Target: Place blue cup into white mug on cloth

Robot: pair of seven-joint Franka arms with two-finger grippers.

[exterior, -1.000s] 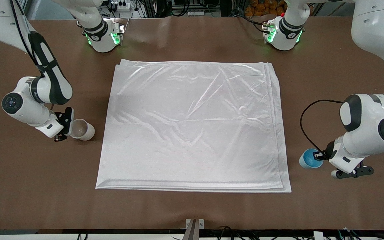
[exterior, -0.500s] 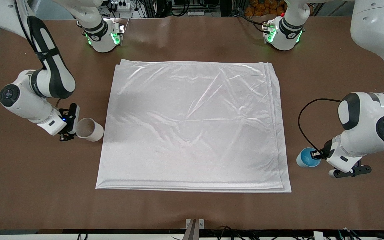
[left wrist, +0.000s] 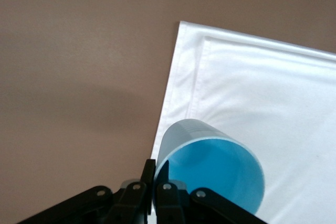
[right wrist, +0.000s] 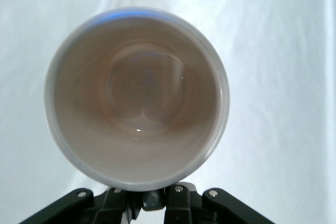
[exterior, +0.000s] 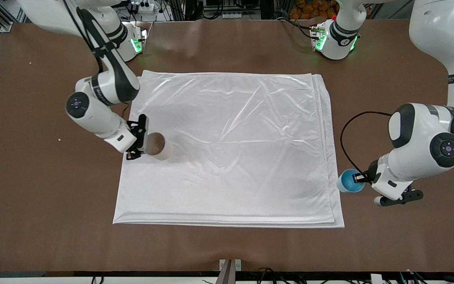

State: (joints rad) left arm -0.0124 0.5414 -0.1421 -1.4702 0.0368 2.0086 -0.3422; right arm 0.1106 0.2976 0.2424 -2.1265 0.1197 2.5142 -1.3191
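Front view: both grippers carry tilted cups at the large, shiny white creased cloth (exterior: 227, 148).
Right gripper (exterior: 139, 142), fingers clamped on the small off-white round mug (exterior: 157, 146), holds it over the cloth's edge at the right arm's end, mouth tipped toward the camera. Left gripper (exterior: 363, 178), fingers pinching the rim of the small light-blue tapered cup (exterior: 348, 181), holds it tilted, bright blue inside showing, over the cloth's edge at the left arm's end.

The big shiny white cloth (exterior: 227, 150) is plain; the little tapered cup (exterior: 348, 181) is light blue — brighter blue inside; the round mug (exterior: 158, 146) is cream.
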